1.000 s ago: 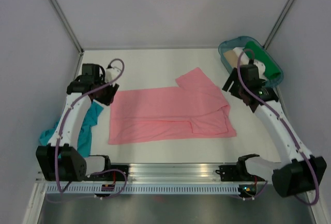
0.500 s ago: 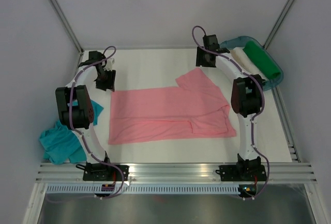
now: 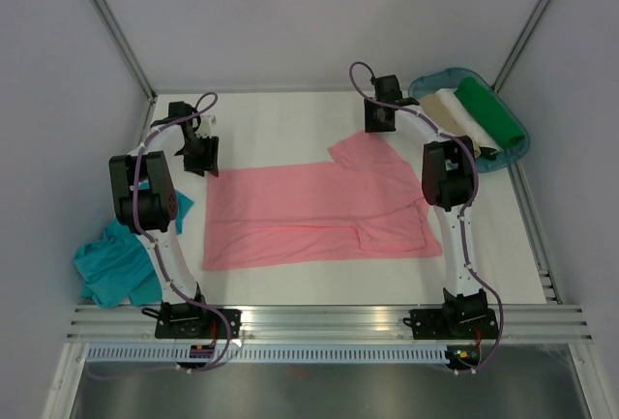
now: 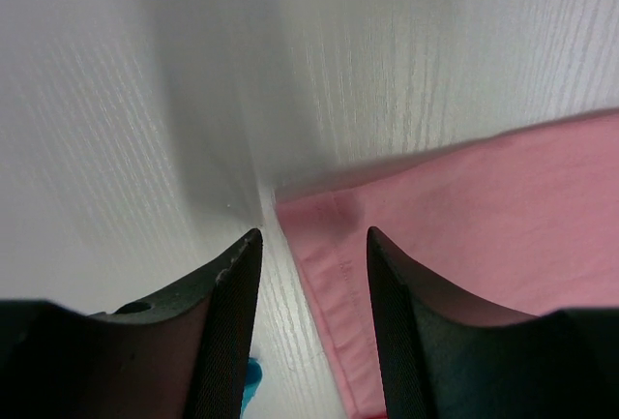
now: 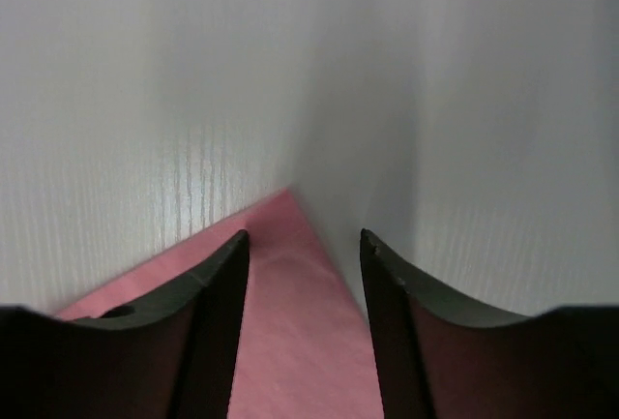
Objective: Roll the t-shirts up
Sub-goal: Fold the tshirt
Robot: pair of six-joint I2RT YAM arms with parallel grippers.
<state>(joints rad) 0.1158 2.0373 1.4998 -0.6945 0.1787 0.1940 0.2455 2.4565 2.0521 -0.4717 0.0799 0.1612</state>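
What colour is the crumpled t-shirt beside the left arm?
The crumpled t-shirt is teal-blue, clearest in the top external view.

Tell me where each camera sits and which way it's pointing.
Top external: above and behind the bases, looking down at the table; both arms show.
Left wrist: on the left arm, looking down past the open left end effector at a corner of the pink t-shirt.
Right wrist: likewise, past the open right end effector at another corner.
Shared: all three show the pink t-shirt.
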